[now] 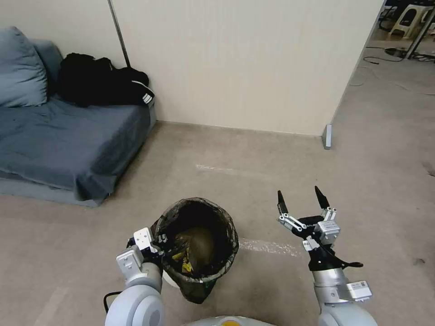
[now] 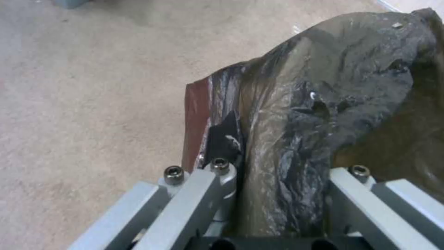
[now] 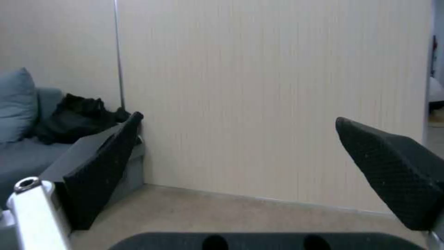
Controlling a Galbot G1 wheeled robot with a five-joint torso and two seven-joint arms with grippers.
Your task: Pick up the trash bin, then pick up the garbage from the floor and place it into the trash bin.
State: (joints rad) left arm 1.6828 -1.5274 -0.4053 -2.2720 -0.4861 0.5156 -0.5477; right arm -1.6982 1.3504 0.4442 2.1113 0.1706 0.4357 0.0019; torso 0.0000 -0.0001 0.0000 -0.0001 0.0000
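Bare beige floor (image 1: pixel 217 149) meets a cream wall (image 1: pixel 235 59). The left tool (image 1: pixel 156 248) clamps the trash bin (image 1: pixel 198 244) rim; the right tool (image 1: pixel 302 203) hovers beside it, fingers spread.

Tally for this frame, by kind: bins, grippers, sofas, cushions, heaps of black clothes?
Trash bin: 1, gripped at its rim by the left gripper
Grippers: 2, counting the right gripper, open and empty
Sofa: 1
Cushion: 1
Black clothes heap: 1
Total: 6
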